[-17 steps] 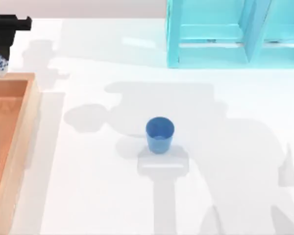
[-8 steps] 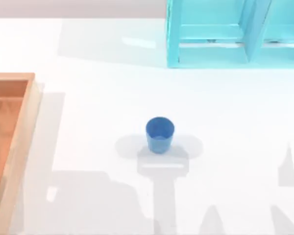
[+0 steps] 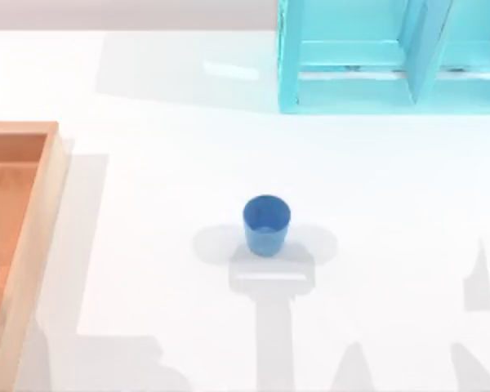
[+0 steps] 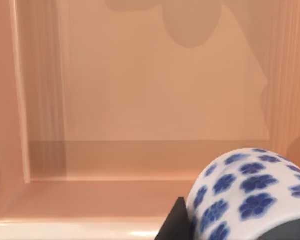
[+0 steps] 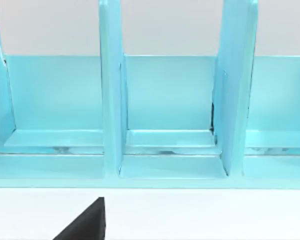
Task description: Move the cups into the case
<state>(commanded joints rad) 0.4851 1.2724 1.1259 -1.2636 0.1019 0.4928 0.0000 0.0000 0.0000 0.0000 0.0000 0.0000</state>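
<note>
White table (image 3: pixel 147 204) surface carries all items. Turquoise divided rack (image 3: pixel 392 57) stands at the far edge, right of centre; the right wrist view faces its compartments (image 5: pixel 170 95). Orange-brown wooden case (image 3: pixel 24 245) with light rims lies at the table's left edge, open top up; the left wrist view looks down into its bare floor (image 4: pixel 155 90). Plain blue tapered cup (image 3: pixel 266 224) stands upright near the table's middle, well apart from the case. White cup with blue flower pattern (image 4: pixel 250 195) hangs over the case interior, clenched in the left gripper (image 4: pixel 182 225). Right gripper (image 5: pixel 85 225) faces the rack; its finger state cannot be told.
</note>
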